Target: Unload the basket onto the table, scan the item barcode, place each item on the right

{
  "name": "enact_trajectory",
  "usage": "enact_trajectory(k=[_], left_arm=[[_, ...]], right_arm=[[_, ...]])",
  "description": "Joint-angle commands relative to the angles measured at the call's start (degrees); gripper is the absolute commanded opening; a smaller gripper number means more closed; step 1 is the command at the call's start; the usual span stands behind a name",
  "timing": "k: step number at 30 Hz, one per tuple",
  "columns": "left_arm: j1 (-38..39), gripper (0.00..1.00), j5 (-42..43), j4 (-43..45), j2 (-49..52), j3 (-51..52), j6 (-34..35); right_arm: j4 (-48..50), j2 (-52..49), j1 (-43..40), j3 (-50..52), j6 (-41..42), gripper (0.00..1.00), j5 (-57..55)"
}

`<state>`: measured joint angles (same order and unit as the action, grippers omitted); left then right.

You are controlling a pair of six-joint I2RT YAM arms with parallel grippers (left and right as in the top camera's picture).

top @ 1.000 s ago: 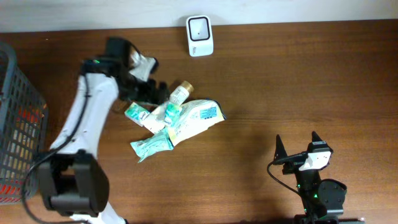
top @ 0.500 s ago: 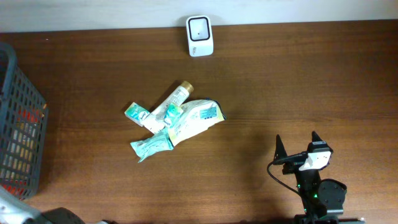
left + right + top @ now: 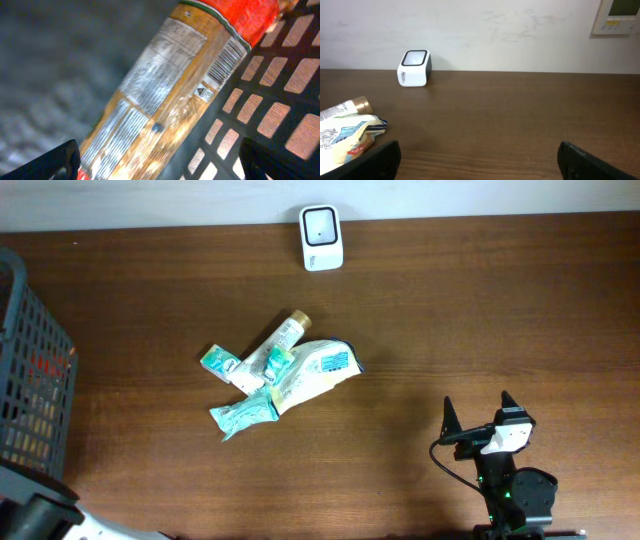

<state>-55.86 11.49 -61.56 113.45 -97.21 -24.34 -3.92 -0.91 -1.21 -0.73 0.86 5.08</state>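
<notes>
Attention is given first to the overhead view, where a heap of packets [image 3: 280, 375] lies mid-bench [image 3: 480, 310], between the basket [image 3: 30, 370] at the left edge and the scanner [image 3: 321, 238] at the far edge. The right pincer [image 3: 477, 402] is parked near the front, released and empty. In the left wrist view the left pincer [image 3: 159, 150] is spread wide, grasping nothing, above an orange packet [image 3: 165, 95] lying in the basket, its barcode [image 3: 227, 57] uncovered. In the right wrist view the scanner's window is seen on its upper face. Whichever item is taken should be gripped away from its barcode, and that face presented squarely to the window.
</notes>
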Motion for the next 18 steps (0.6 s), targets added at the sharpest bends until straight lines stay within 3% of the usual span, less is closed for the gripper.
enact_trajectory(k=[1,7,9,11,12,13,17,18], left_arm=[[1.0,1.0,10.1,-2.7,4.3,0.9,-7.8],[3.9,1.0,10.8,-3.8,10.8,1.9,-11.5],[3.9,0.93,8.7,-3.7,12.2,2.4,-11.5],[3.9,0.63,6.9,-3.4,12.5,3.0,-11.4],[3.9,0.34,6.6,-3.3,12.5,3.0,-11.2],[3.9,0.19,6.5,-3.2,12.5,3.0,-10.9],[3.9,0.0,3.8,-2.4,12.5,3.0,-6.8],[4.0,0.0,3.9,-2.4,12.5,2.9,-6.5]], right_arm=[[-0.2,0.4,-0.3,0.4,0.0,0.99,0.3],[-0.2,0.4,-0.3,0.4,0.0,0.99,0.3],[-0.2,0.4,-0.3,0.4,0.0,0.99,0.3],[-0.2,0.4,-0.3,0.4,0.0,0.99,0.3],[-0.2,0.4,-0.3,0.4,0.0,0.99,0.3],[-0.2,0.4,-0.3,0.4,0.0,0.99,0.3],[-0.2,0.4,-0.3,0.4,0.0,0.99,0.3],[-0.2,0.4,-0.3,0.4,0.0,0.99,0.3]])
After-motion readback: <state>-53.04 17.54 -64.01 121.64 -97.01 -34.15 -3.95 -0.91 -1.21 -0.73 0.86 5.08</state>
